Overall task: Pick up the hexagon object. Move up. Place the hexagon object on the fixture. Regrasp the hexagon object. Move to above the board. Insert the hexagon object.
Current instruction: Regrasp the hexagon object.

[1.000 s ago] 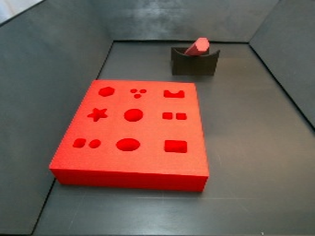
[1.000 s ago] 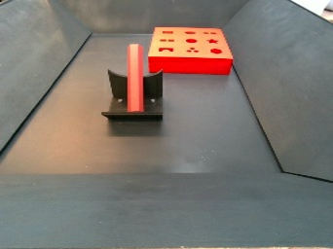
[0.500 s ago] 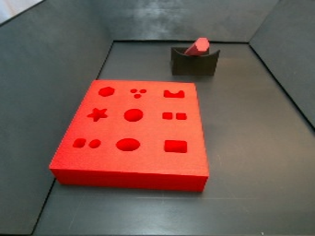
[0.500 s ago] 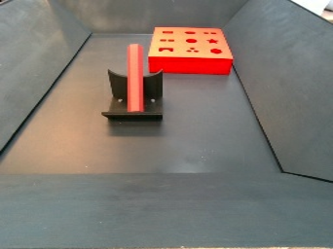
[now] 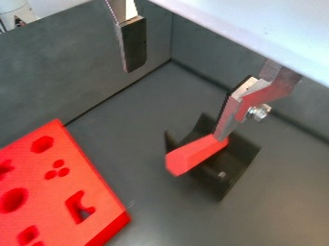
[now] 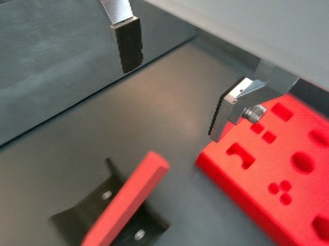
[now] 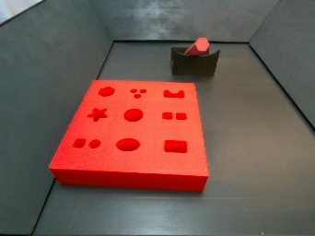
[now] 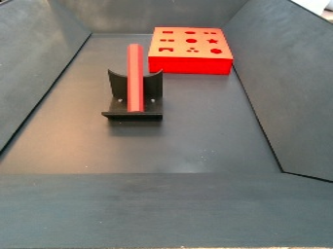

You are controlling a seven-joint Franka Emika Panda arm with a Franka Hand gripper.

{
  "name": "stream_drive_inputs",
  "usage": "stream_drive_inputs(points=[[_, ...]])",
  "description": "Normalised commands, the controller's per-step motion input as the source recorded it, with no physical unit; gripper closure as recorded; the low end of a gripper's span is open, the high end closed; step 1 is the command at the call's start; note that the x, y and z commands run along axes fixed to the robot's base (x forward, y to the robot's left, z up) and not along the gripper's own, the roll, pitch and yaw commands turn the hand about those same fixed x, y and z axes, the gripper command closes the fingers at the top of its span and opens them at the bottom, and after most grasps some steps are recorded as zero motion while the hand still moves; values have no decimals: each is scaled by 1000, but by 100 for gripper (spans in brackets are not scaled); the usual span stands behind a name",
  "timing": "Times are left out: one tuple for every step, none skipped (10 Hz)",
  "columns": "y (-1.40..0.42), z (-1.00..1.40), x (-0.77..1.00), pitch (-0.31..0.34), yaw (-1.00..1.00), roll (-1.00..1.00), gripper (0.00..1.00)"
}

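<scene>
The hexagon object [image 8: 132, 78] is a long slim red bar resting in the notch of the dark fixture [image 8: 134, 103]; it shows in both side views, end-on at the back [image 7: 201, 44] in one, lengthwise on the fixture [image 7: 194, 62] in the other. In both wrist views the bar [image 5: 199, 154] [image 6: 129, 197] lies in the fixture [image 5: 218, 165] [image 6: 113, 219] below. The gripper [image 5: 180, 79] [image 6: 170, 82] is open and empty, high above the floor between bar and board, out of both side views. The red board [image 7: 133, 131] [image 8: 190, 49] [image 5: 45, 192] [image 6: 276, 168] has recessed cut-outs.
Dark grey walls enclose the floor on all sides [image 7: 50, 55] [image 8: 279, 88]. The fixture stands near the back wall in a side view [image 7: 185, 23], the board nearer the front.
</scene>
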Motion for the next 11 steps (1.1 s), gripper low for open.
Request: stream_drive_inputs(points=[[-18,15,-1,28,48,1000,0],[-16,13,0,31,49,1000,0],[-20,12,11,40,52,1000,0],[-18,11,23,48,54,1000,0],[-26,4,40,61,58,1000,0],[-25,3,51,68,61,1000,0],[-31,0,71,87,68,1000,0],[-35,0,85,105,75,1000,0],[-38,-4,97,135,90,1000,0],[-41,-6,104,149,99,1000,0],[-44,-2,102,178,130,1000,0]])
